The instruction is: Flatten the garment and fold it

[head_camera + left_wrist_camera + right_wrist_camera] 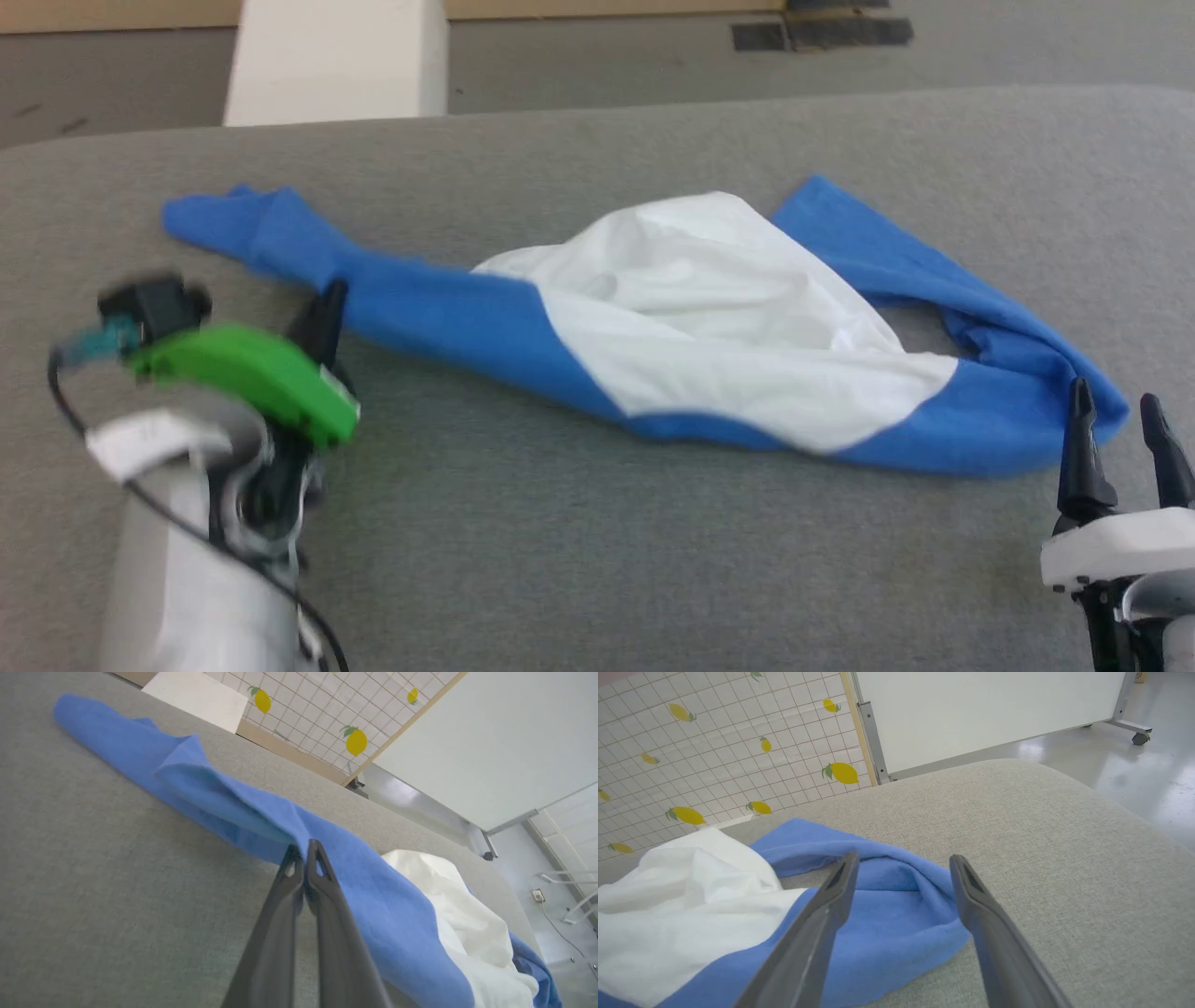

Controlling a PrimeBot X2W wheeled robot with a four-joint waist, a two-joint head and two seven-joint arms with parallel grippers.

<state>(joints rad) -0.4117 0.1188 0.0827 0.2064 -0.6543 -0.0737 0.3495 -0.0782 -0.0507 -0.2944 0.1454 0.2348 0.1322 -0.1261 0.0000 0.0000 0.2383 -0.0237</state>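
The grey padded table [597,579] takes up most of the head view, and the garment [709,317] lies across its middle. It is bunched into a long, twisted band, white in the middle and blue at both ends, and nothing about it is flat yet. It stretches from the robot's left to its right, so each arm has a blue end within reach.

The left gripper [306,851] is at the near edge of the blue cloth on the left. Its jaws are pressed together, and the cloth rises in a small ridge at the tips. That looks like a pinch on a thin fold, though how much cloth sits between the fingers cannot be told. The hold seems meant to fix that end for pulling.

The right gripper [903,863] hovers above the table at the far right end with its jaws wide apart. The rolled blue lump lies between and just ahead of the tips, and nothing is gripped. I judge that it is lined up to close there, so that both ends can be drawn apart and the band spread.
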